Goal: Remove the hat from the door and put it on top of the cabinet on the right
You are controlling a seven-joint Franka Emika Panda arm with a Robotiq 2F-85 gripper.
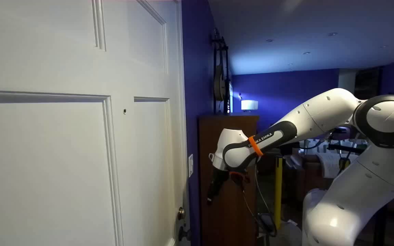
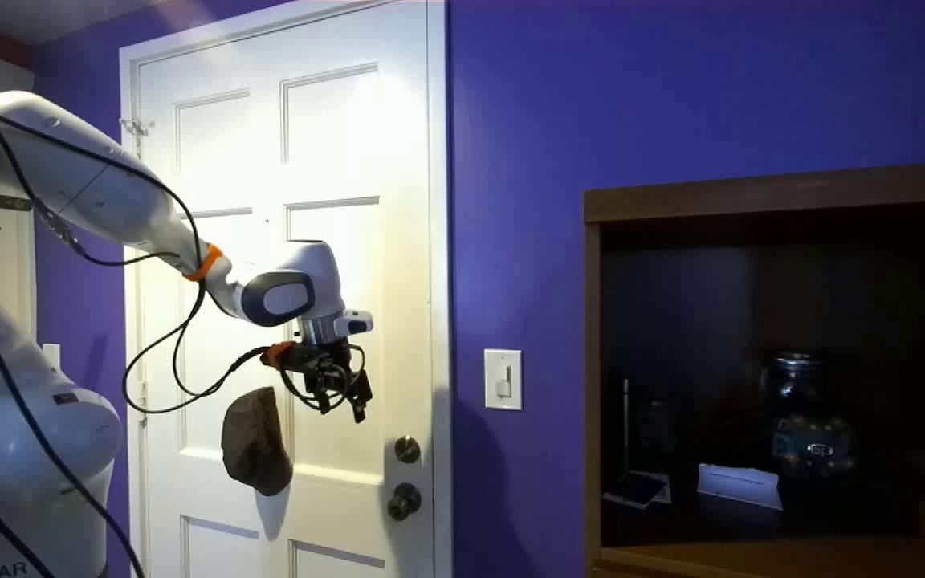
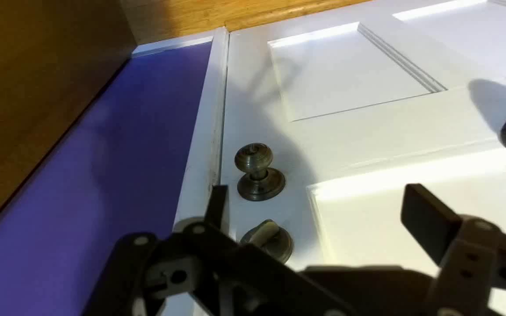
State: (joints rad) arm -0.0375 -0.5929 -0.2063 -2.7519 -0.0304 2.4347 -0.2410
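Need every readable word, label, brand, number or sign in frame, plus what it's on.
"NKA EMIKA": robot's forearm; lettering before it is obscured at the orange band.
"DAR": robot's base, first letter uncertain.
Emblem on the dark container in the cabinet: too small to read.
White card in the cabinet: no legible text.

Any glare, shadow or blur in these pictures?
In an exterior view, glare bleaches the upper part of the white panelled door, a shadow falls below the soft dark hat, and the brown wooden cabinet is murky inside; in the wrist view, the black jointed pincer looks slightly blurred, and shadow surrounds the round bronze knob.
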